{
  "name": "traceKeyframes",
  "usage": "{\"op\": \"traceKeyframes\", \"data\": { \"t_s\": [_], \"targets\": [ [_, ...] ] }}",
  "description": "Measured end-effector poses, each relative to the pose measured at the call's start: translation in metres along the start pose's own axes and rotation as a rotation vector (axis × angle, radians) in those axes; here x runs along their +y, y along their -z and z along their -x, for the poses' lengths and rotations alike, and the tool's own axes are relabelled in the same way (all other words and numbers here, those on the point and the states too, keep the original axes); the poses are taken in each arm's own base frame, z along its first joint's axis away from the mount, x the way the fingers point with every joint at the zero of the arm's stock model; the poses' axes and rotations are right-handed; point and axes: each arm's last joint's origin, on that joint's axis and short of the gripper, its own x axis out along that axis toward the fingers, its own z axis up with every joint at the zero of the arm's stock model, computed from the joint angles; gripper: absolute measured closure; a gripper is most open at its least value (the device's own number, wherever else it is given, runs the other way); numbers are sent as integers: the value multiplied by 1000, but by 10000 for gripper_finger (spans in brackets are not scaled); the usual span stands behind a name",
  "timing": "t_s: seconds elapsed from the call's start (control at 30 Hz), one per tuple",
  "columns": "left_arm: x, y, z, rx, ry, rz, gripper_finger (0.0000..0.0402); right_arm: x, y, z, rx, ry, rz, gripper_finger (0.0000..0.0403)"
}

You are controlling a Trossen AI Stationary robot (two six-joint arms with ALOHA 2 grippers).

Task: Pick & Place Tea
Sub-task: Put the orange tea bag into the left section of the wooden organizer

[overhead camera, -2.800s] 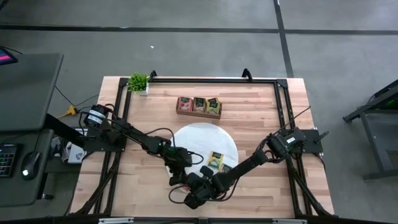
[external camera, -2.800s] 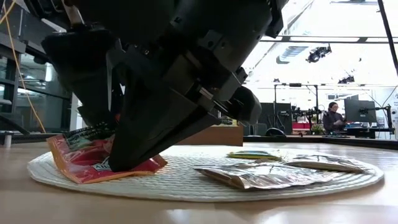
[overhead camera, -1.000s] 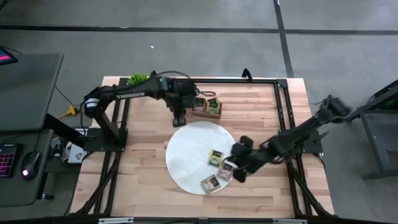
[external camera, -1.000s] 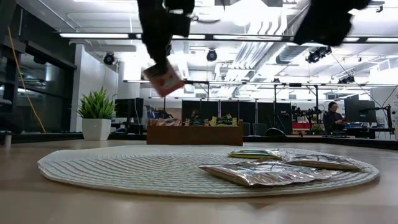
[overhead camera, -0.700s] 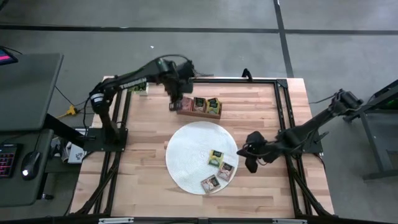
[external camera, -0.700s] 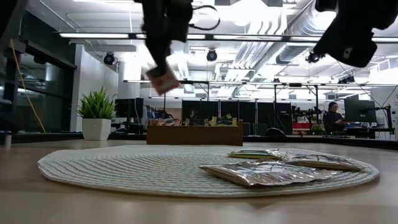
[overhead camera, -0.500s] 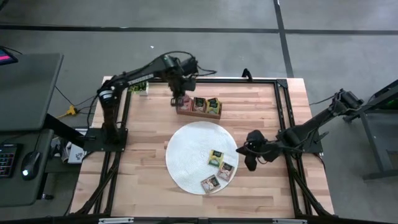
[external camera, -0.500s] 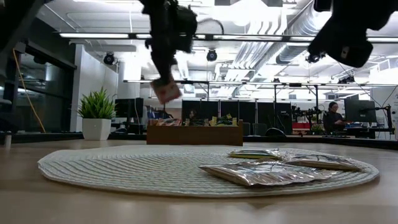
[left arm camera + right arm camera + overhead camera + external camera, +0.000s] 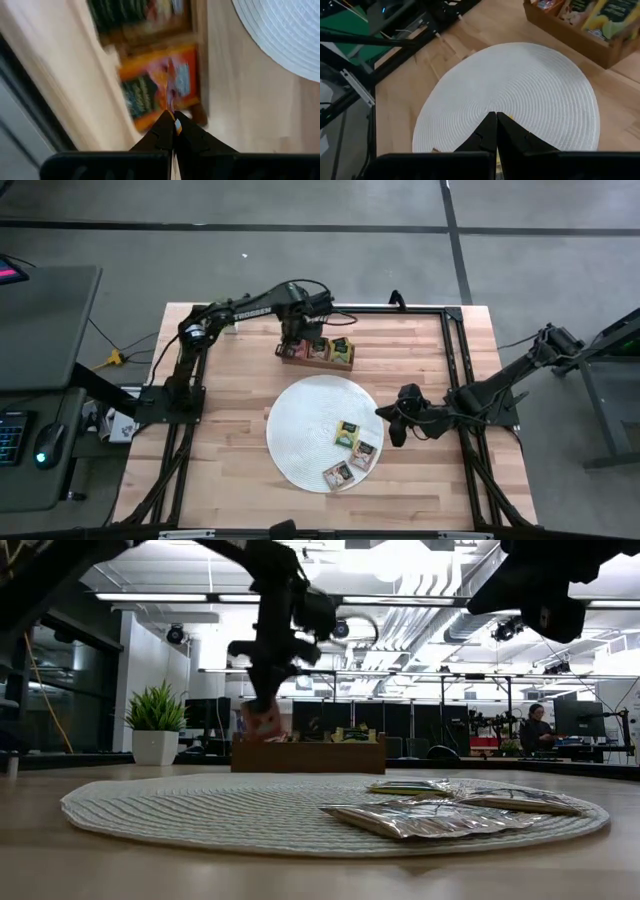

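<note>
Tray point(image 9: 318, 361) compartments (tea packets point(image 9: 331, 349) inside)

Grey floor point(image 9: 300, 260) with dark seams; ceiling strip lights point(image 9: 160, 597); desk point(image 9: 40, 320) left.

Seen from above, the dark left arm covers the left end of the brown wooden three-compartment tray point(image 9: 318, 352), so the packet at its dark fingers point(image 9: 291, 340) is hard to make out there. From the left wrist, the red and orange packets point(image 9: 160, 90) in the tray are smeared by blur and their print is unreadable. At table height, the pinkish packet point(image 9: 262, 720) is too blurred to identify. The three square packets point(image 9: 351, 448) on the round white woven mat point(image 9: 305, 430) are too small to read.
</note>
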Motion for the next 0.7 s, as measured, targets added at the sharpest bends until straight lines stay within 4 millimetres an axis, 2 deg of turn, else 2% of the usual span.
{"op": "traceKeyframes", "data": {
  "t_s": [0.1,0.2,0.57,0.7],
  "targets": [
    [-2,-8,1,-5,-38,-41,401,-1,-2,-1,-6,9,-19,403],
    [-3,-8,-9,36,-12,-67,401,-3,-4,-3,-13,19,-28,403],
    [-10,-15,-22,123,7,-132,401,-6,-7,-5,-32,44,-37,403],
    [-14,-19,-21,116,4,-159,401,-6,-7,-5,-31,47,-35,403]
  ]
}}
